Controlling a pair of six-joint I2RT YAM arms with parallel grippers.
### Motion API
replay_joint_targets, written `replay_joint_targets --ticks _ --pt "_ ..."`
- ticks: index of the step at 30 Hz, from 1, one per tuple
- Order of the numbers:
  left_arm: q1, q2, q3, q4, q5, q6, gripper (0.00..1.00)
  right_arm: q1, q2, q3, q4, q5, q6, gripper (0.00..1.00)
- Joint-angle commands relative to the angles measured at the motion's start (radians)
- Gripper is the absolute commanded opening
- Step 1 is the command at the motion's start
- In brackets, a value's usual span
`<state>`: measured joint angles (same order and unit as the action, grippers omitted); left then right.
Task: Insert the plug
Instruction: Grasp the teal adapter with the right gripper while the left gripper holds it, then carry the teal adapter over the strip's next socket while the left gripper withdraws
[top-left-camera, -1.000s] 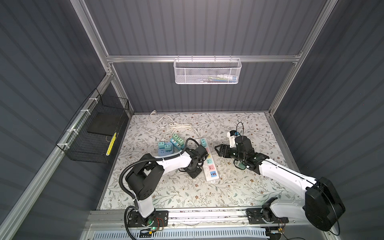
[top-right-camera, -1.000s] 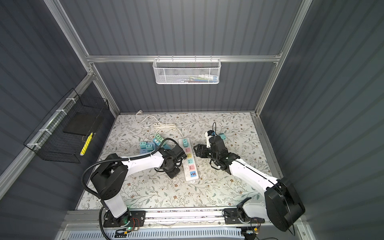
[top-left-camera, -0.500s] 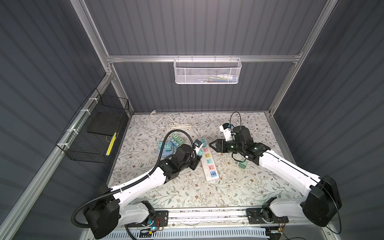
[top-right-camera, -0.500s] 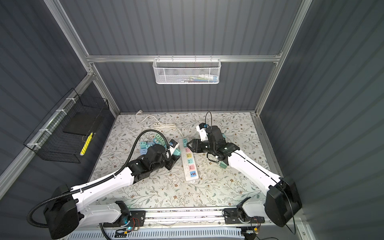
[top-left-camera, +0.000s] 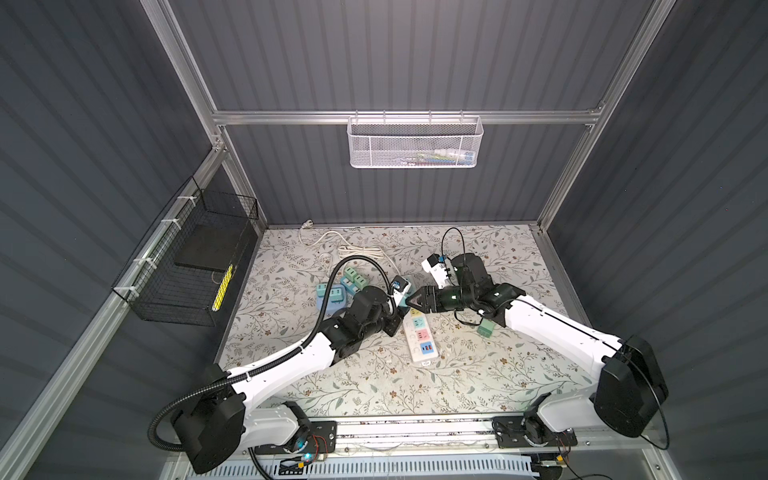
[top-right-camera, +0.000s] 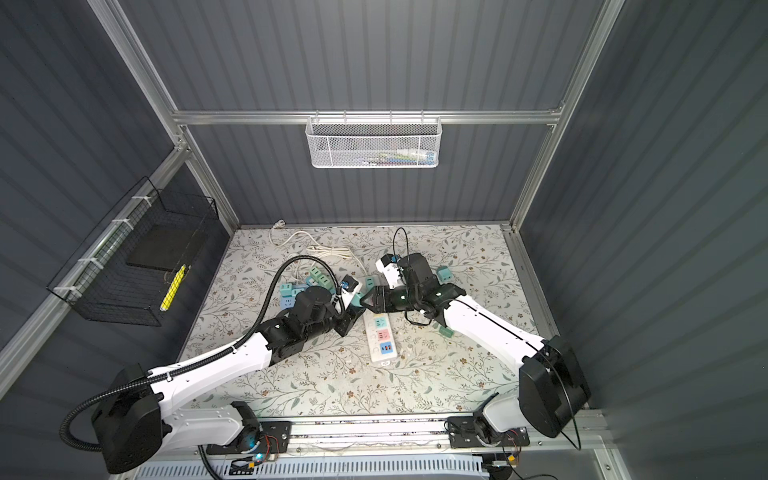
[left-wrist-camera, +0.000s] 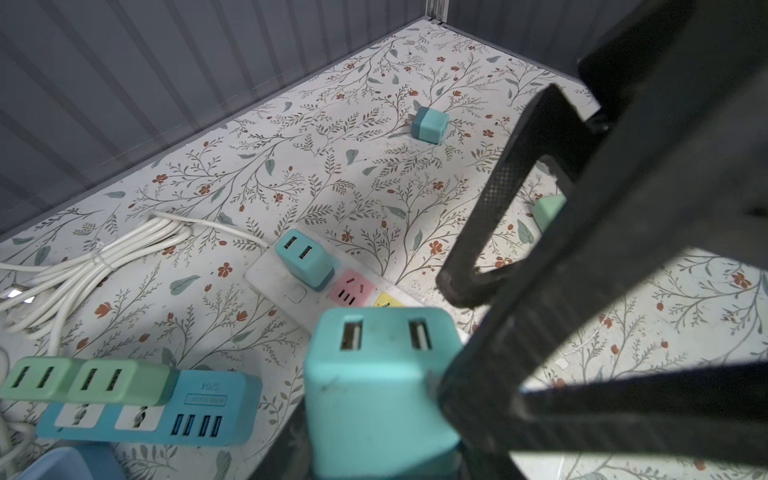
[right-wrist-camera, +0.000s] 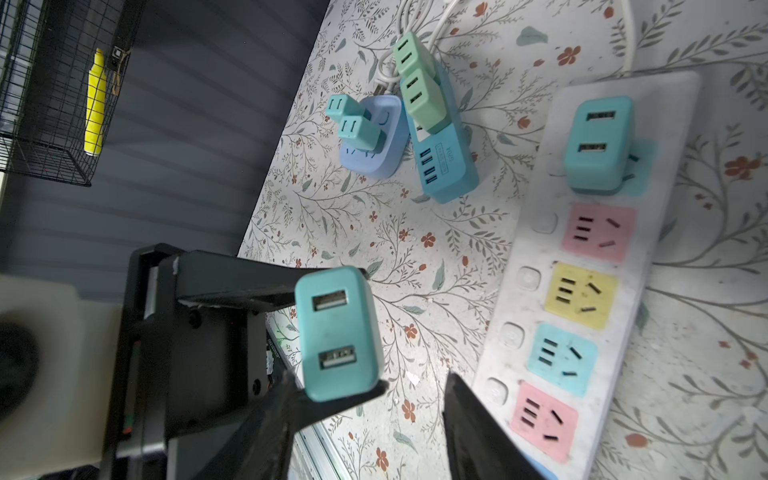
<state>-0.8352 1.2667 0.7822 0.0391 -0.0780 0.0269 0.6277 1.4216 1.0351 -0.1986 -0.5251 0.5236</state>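
The teal two-port USB charger plug hangs clamped in the left end effector, prongs hidden. The right end effector stands open just beside it. Over the floral surface, the white power strip shows four unblocked coloured sockets.

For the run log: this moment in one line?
left gripper: shut on teal plug | right gripper: open beside it | power strip: four sockets free

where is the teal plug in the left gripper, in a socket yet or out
Out. The teal plug is clamped in the left gripper, beside the white strip, touching no socket.
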Motion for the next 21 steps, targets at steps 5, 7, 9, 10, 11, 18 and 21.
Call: replay_joint_targets --ticks 5,7,9,10,11,18,21 --pt "0.001 0.004 0.032 -0.010 0.043 0.016 0.22 0.007 0.035 0.038 0.046 -0.033 0.003 0.50" --pt "0.002 0.001 0.034 -0.016 0.045 0.015 0.22 0.009 0.051 0.047 0.049 -0.041 0.004 0.46" --pt "0.002 -0.001 0.034 -0.018 0.044 0.015 0.22 0.014 0.060 0.052 0.048 -0.041 0.003 0.43" --pt "0.001 -0.001 0.034 -0.018 0.044 0.014 0.23 0.017 0.064 0.053 0.052 -0.037 0.004 0.42" --pt "0.002 0.000 0.034 -0.018 0.044 0.012 0.23 0.017 0.066 0.055 0.053 -0.032 0.005 0.41" --pt "0.001 0.007 0.034 -0.016 0.039 0.001 0.25 0.022 0.080 0.059 0.051 -0.037 0.007 0.27" --pt "0.001 0.005 0.039 -0.023 0.020 -0.012 0.31 0.024 0.073 0.056 0.051 -0.022 0.003 0.23"
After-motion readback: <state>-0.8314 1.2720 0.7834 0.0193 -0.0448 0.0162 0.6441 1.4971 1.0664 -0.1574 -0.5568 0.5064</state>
